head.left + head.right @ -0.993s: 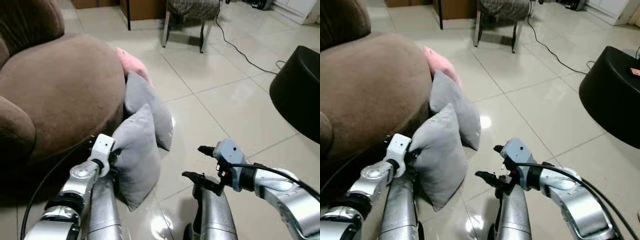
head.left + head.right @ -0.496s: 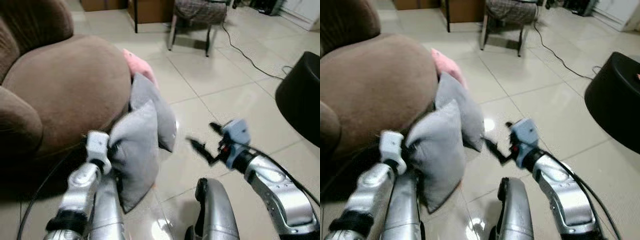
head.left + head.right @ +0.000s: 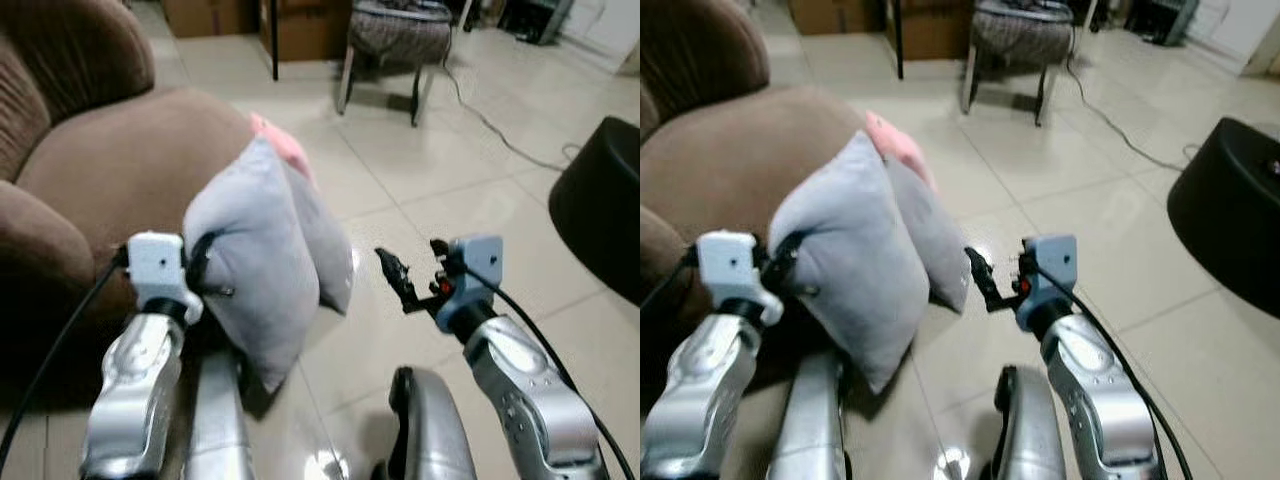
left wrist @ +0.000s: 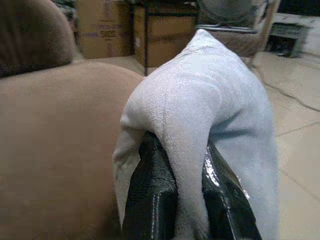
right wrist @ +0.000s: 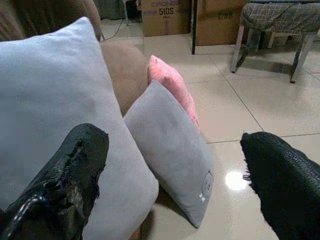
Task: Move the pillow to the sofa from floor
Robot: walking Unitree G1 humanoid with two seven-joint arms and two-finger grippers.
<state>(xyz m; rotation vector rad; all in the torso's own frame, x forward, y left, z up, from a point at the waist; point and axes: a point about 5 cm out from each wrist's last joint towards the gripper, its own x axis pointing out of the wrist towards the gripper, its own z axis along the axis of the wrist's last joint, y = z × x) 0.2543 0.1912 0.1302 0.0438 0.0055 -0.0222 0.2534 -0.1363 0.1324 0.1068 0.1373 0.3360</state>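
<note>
Pillow [image 3: 250, 260] between sofa [image 3: 90, 200] on left and right end effector [image 3: 410, 275].

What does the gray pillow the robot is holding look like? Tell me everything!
The gray pillow is soft and plump, covered in a smooth, velvety-looking cloth. The left claw is pinching one edge of it, with a fold squeezed between its two black fingers. The pillow is lifted, hanging beside the brown sofa with one corner pointing down. Just behind it, another gray pillow leans on the sofa.
</note>
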